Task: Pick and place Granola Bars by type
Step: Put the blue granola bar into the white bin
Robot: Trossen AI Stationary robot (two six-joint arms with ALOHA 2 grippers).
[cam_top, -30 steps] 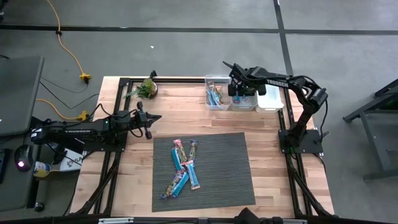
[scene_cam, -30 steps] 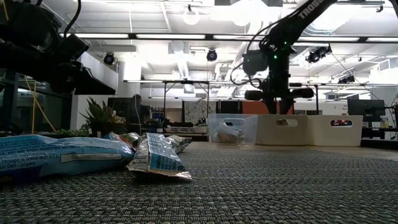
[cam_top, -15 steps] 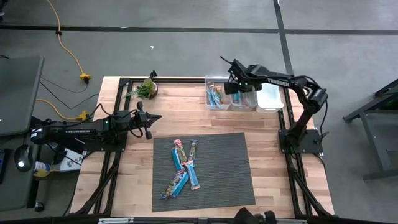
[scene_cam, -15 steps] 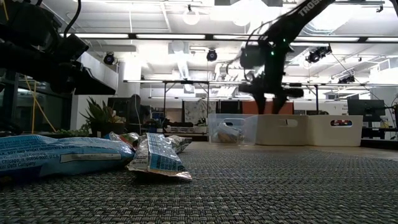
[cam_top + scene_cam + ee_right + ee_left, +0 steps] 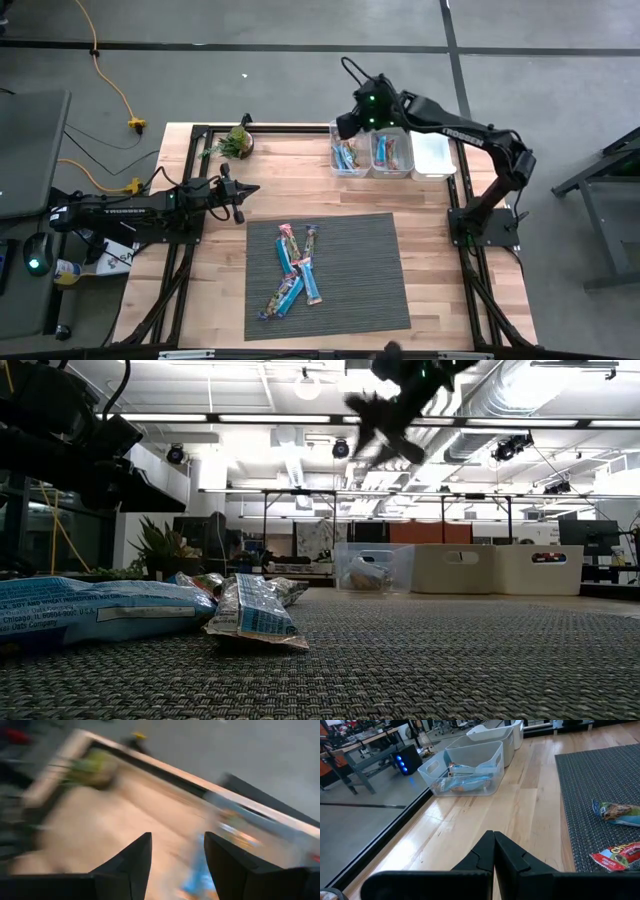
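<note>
Several granola bars (image 5: 295,270) in light blue, pink and tan wrappers lie crossed on the grey mat (image 5: 360,250); the low view shows them close up (image 5: 250,610). More bars lie in the clear bin (image 5: 347,152) and in the middle bin (image 5: 392,152) at the far edge. My right gripper (image 5: 345,122) hangs open and empty, high above the clear bin's far-left corner (image 5: 385,430); its wrist view (image 5: 177,855) is blurred. My left gripper (image 5: 240,197) waits shut and empty left of the mat (image 5: 494,845).
A third, white bin (image 5: 435,155) stands right of the other two. A small potted plant (image 5: 237,142) sits at the far edge, left of the bins. Bare wood lies between mat and bins (image 5: 300,185). The left wrist view sees the bins (image 5: 465,770) and two bars (image 5: 615,812).
My right gripper has risen from low over the middle bin to well above the bins. It has swung toward the table's left edge and tipped from pointing down to slanting. The bars on the mat have stayed put.
</note>
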